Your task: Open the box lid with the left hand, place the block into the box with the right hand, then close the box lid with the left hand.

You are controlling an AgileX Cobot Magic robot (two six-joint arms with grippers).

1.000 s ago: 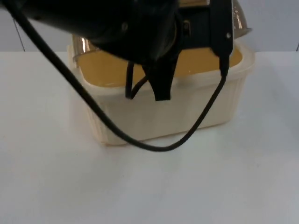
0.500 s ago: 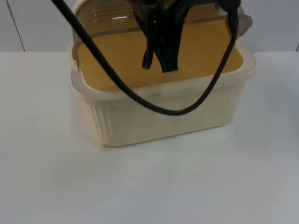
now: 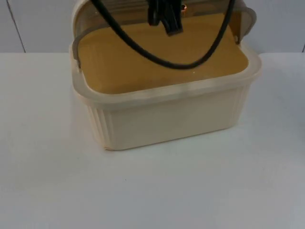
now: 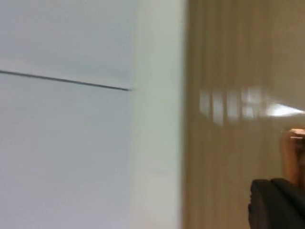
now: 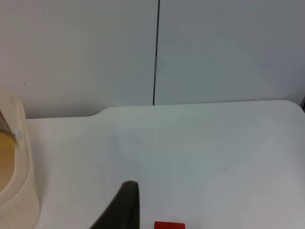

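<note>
Box [image 3: 167, 119], cream, centre frame, lid [image 3: 245, 21] tilted up behind it by my left gripper [image 3: 167, 16], grip unclear; red block [image 5: 169, 225] waits beside right gripper [image 5: 121, 210], grip unclear.

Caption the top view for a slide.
Cream box on the white table, translucent lid raised at its back, amber interior exposed.

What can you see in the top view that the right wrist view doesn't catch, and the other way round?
Top view alone: the whole cream box, the full width of its tan inside, the clear lid raised at the back, and the left tool at that lid. Right wrist view alone: a red block on the table near a black fingertip of the right tool. Both share the white table, the grey partition wall and part of the box.
</note>
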